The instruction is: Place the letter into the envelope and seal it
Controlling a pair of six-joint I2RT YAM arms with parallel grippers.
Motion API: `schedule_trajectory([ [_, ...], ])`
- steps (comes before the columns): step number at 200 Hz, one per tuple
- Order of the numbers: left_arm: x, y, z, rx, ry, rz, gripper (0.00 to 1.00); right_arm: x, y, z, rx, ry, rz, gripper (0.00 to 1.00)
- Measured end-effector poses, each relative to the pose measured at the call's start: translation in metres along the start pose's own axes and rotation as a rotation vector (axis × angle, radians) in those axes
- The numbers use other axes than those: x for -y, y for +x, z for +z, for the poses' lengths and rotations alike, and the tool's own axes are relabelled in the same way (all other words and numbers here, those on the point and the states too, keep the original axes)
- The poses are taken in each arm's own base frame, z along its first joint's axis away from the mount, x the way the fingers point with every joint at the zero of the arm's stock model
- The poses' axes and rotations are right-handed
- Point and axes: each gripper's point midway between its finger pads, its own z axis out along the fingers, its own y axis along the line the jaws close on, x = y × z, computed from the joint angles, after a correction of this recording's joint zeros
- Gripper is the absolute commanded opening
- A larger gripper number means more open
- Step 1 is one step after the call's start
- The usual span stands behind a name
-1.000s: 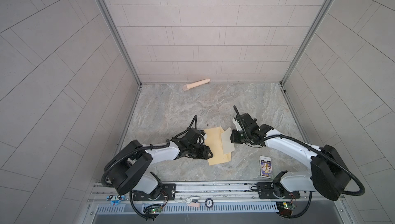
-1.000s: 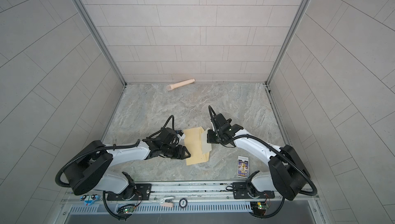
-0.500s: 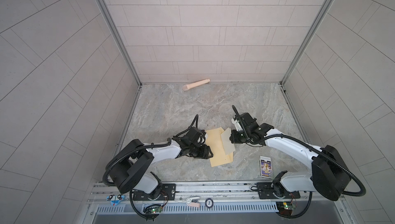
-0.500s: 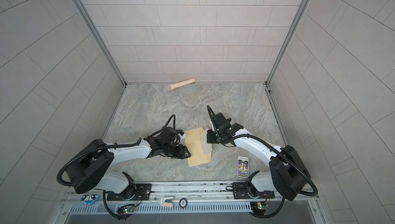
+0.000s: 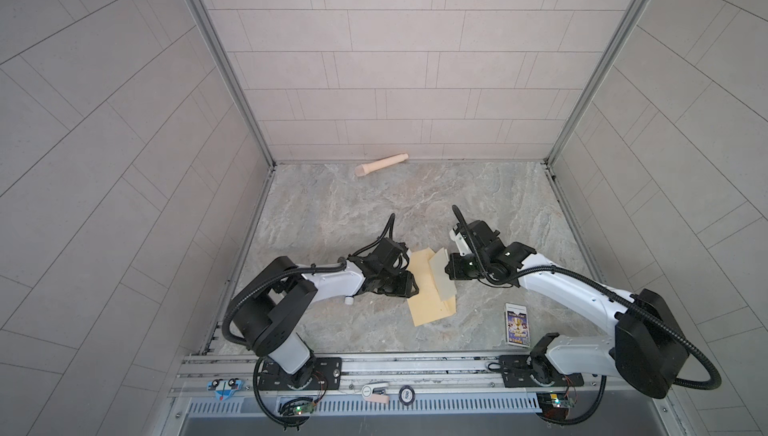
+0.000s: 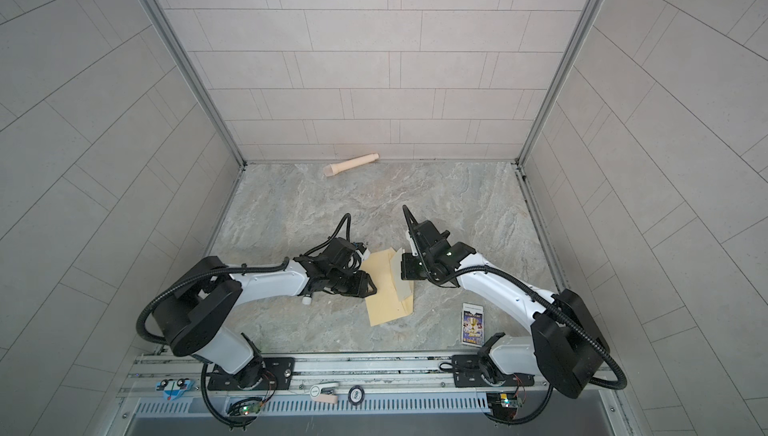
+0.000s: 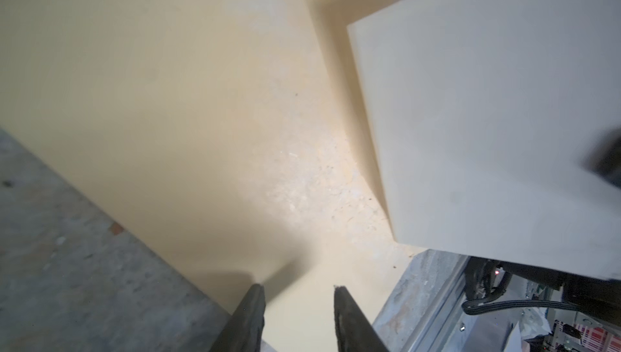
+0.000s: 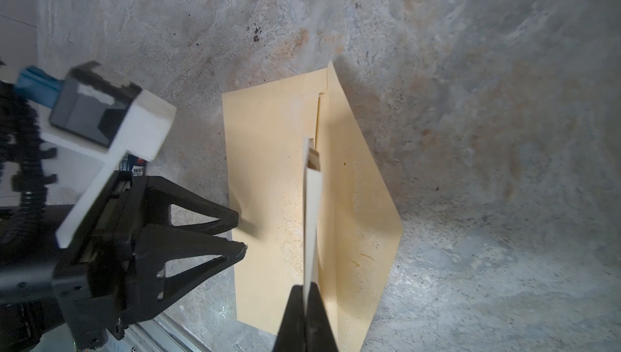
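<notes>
The envelope lay flat on the marble-look table, near the front and about midway between the two arms. In both top views its long axis ran front-to-back, leaning only slightly. The pointed flap was folded open and lay flat too, its tip aimed toward the right arm's side.

The right gripper had its jaws pinched tight on the letter, gripping it by one edge. The sheet stood on edge instead of lying flat. From above it showed as a narrow strip running nearly parallel to the envelope's length, right over the crease where the flap meets the body. Its lower end reached down close to that crease, but the wrist view didn't show whether it had got inside the pocket.

The left gripper sat low at the envelope's other long edge, the one away from the flap. Its jaws were partway open with the tips just over that edge — nothing clamped between them as far as the frames showed.

Well apart from all this, a purple card pack lay near the right arm's base, and a pale wooden peg lay against the back wall.
</notes>
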Motion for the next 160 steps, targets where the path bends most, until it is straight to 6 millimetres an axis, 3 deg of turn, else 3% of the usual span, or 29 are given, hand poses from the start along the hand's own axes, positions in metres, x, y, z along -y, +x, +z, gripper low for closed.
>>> schedule_trajectory([
  [160, -0.001, -0.001, 0.002, 0.014, 0.031, 0.036, 0.37, -0.005, -0.009, -0.012, 0.034, -0.006, -0.018, 0.00],
])
